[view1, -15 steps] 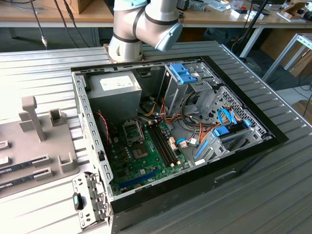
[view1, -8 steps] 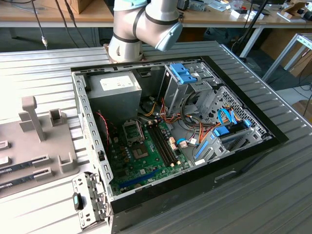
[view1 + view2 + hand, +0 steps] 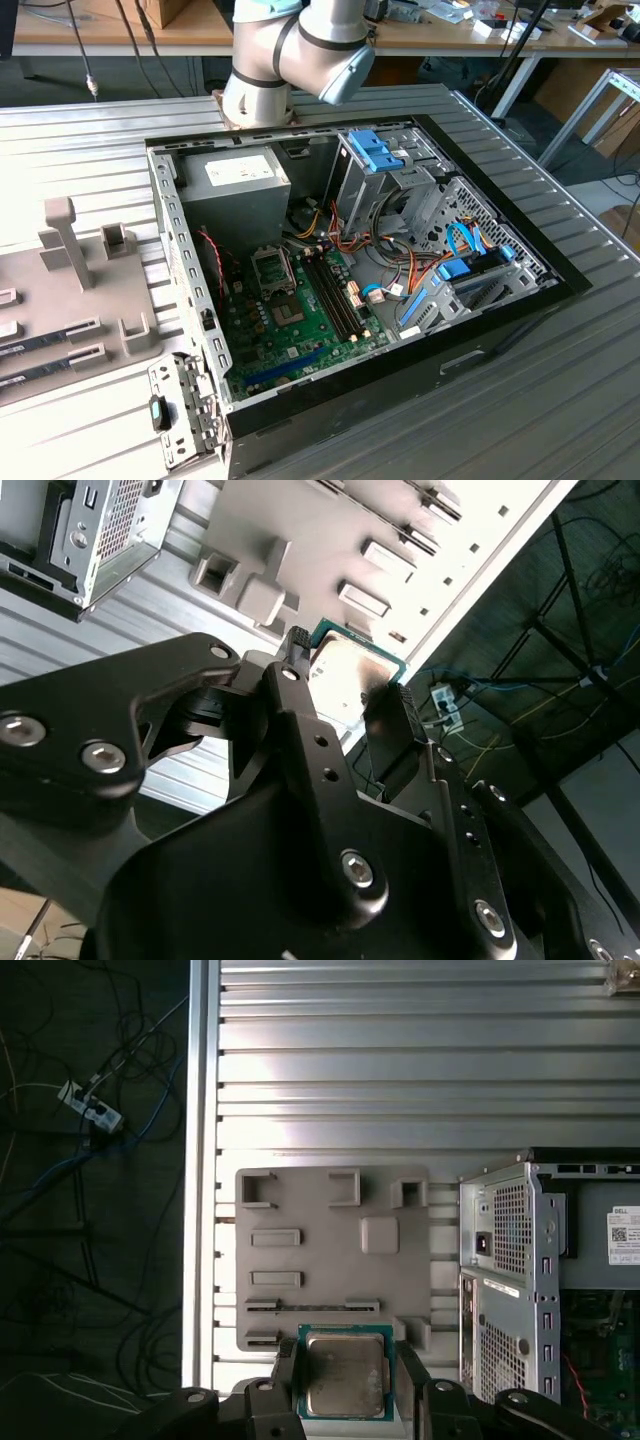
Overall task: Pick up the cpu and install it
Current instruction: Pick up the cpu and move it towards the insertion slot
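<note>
While the arm (image 3: 300, 50) looms at the back of the exterior view, let's sweep across. On the exterior view's left lies the grey fixture plate (image 3: 80, 300), flat on the ribbed metal table (image 3: 560, 400). To its right is the open computer case (image 3: 180, 230), and inside it the green board (image 3: 300, 340) with a dark square socket frame (image 3: 272, 268), empty as far as I can tell.

And here's the cpu (image 3: 345, 1380)! In the first wrist view it sits metal top up, square to the plate's edges, right between the tips of the gripper (image 3: 346, 1368). The gripper is clamped on it, narrowed to the chip's width, with the fingers (image 3: 395, 715) pressing two opposite edges, as the second wrist view confirms. The chip hangs over the plate's near rim and looks lifted clear of it, I'd judge.

The key relation is this: the case stands just beside the plate, so the socket lies away from the gripper toward the case, well apart from the chip. The chip is square, with no long axis to mind.
</note>
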`<action>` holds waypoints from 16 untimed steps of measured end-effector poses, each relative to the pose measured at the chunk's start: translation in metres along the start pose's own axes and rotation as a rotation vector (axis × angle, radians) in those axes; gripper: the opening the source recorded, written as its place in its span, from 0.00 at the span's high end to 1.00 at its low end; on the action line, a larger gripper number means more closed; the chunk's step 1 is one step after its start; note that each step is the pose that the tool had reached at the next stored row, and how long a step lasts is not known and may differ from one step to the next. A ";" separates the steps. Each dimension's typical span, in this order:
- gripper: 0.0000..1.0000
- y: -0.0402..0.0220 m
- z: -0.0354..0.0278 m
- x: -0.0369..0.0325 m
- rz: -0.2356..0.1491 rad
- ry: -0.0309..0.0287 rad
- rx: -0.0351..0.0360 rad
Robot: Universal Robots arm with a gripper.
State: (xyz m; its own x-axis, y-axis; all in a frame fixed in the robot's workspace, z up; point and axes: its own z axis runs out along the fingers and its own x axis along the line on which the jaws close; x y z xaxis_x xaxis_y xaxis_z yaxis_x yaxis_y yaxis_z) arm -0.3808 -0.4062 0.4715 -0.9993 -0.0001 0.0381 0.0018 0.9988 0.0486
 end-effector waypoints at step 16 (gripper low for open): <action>0.53 -0.0004 0.0034 -0.0171 0.000 0.0000 0.0000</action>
State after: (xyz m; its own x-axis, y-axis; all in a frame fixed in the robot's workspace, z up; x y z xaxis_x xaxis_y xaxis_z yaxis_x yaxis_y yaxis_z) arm -0.3638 -0.4065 0.4674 -0.9993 0.0000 0.0381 0.0018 0.9988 0.0485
